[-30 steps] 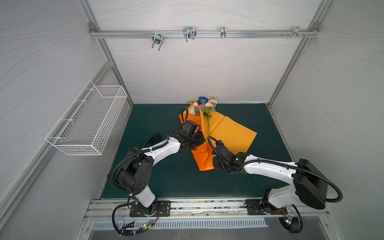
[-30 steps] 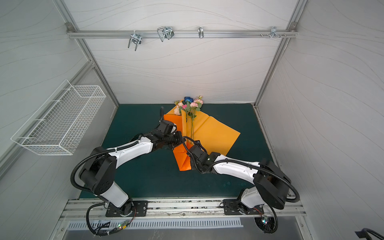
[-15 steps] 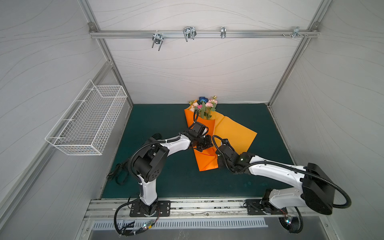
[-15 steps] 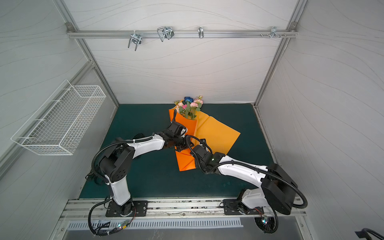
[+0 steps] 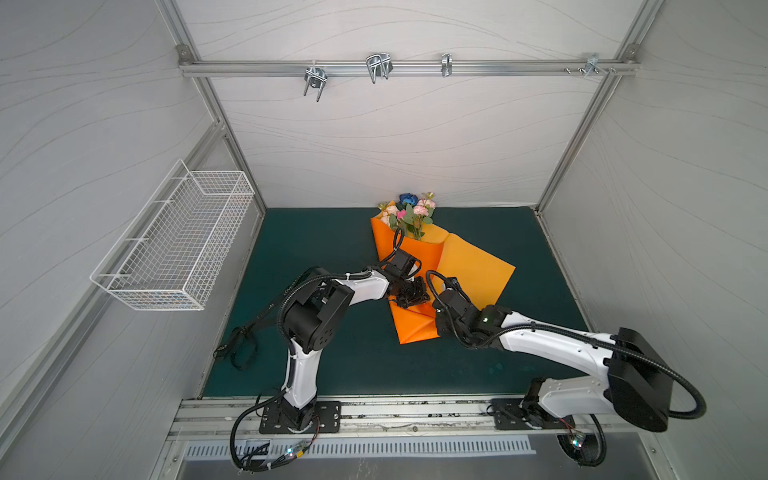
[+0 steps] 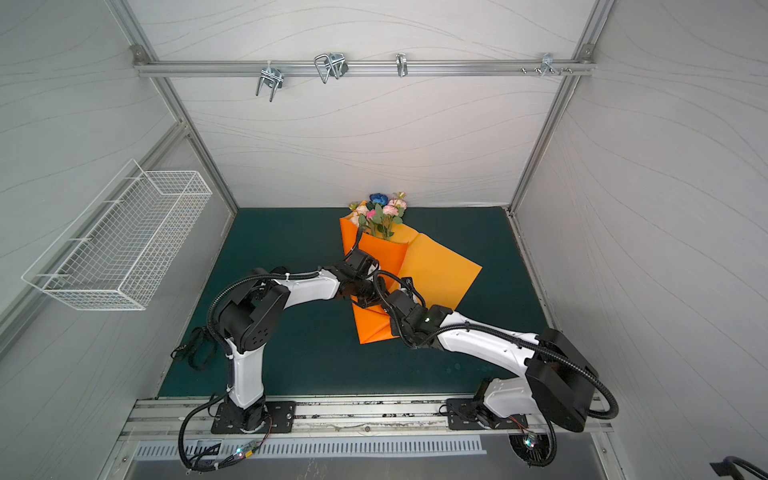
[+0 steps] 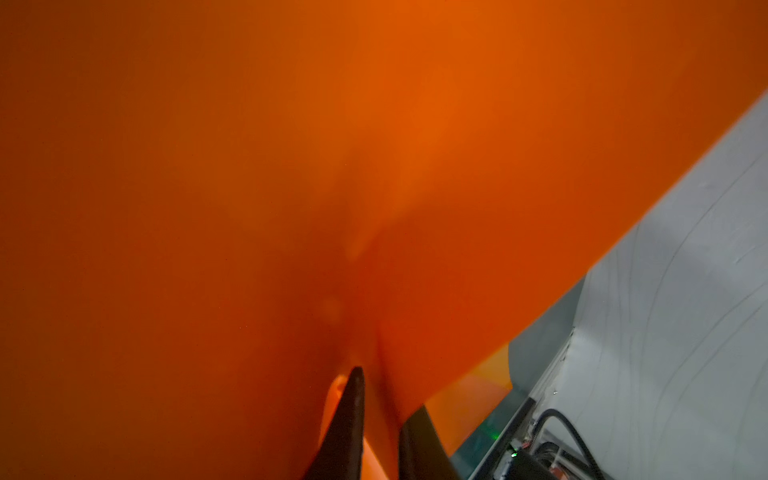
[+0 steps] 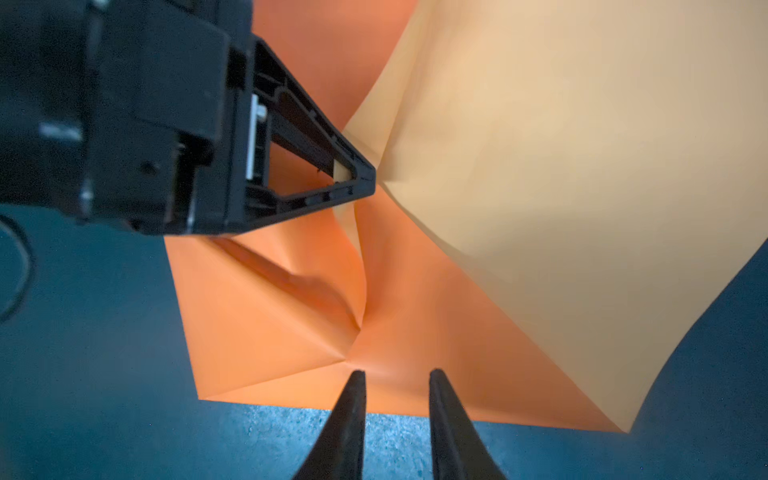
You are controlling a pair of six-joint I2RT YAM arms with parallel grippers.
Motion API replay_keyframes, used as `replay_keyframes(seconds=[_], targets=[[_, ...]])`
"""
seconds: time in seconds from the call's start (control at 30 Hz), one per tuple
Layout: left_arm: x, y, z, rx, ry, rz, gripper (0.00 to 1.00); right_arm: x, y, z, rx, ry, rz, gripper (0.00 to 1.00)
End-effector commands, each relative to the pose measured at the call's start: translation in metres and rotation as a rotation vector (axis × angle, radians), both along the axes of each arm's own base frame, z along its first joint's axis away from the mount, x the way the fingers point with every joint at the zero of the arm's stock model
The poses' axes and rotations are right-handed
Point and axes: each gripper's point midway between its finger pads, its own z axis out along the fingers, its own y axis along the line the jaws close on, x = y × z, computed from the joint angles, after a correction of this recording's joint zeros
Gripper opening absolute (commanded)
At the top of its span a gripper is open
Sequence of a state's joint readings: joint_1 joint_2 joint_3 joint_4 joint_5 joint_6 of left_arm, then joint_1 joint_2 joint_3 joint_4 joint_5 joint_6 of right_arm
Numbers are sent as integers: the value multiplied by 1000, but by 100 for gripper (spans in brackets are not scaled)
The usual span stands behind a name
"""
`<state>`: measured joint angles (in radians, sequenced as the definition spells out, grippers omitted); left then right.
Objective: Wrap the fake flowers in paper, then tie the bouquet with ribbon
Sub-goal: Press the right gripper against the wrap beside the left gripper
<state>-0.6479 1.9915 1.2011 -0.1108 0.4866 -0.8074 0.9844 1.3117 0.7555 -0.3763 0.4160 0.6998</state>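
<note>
The bouquet of fake flowers (image 5: 409, 211) lies at the upper middle of both top views. Its heads are close to the foot of the back wall (image 5: 395, 145), and its stems run down-frame into the orange wrapping paper (image 5: 473, 270). I judge it light and floppy, with thin stems that bend, blooms that crush or snag, and nothing stiff to push against. I would take it low on the stems, where the paper narrows, never by the heads. The paper looks springy and slick. One flap is folded over the stems and the other lies spread toward the right of the frame, so I expect it to fan out if let go.

My left gripper (image 7: 386, 390) sits on the folded neck of the cone, at the centre of the top views. Its jaws stand narrowly apart with a fold of paper between them, but I cannot tell whether they pinch it. My right gripper (image 8: 397, 374) is partly open and empty, its tips at the paper's lower edge, just beside the creases.

The two wrists crowd each other at the centre. The green mat (image 5: 332, 249) is bare below and to the left of the paper. The black ribbon (image 5: 239, 345) lies at the mat's left edge, well apart from the paper. There is no spare room above the flowers.
</note>
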Motion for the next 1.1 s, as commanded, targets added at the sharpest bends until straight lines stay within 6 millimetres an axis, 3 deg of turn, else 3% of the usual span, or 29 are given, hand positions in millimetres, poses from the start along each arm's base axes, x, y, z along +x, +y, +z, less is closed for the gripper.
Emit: replay_keyframes(seconds=[0.0,0.1,0.53,0.9,1.07], targets=[[8,-19,14,-63,-35,-23,31,2,6,0,19,-12,23,29],[8,-20,17,-72,-38,-21,38,2,10,-4,21,-2,34,30],[9,-20,16,-79,-32,-8,36,12,23,-31,53,96,16,40],[14,-23,11,-109,-69,-1,29,12,26,4,19,-12,68,40],[14,-23,4,-116,-60,14,26,14,28,2,-23,-31,92,42]])
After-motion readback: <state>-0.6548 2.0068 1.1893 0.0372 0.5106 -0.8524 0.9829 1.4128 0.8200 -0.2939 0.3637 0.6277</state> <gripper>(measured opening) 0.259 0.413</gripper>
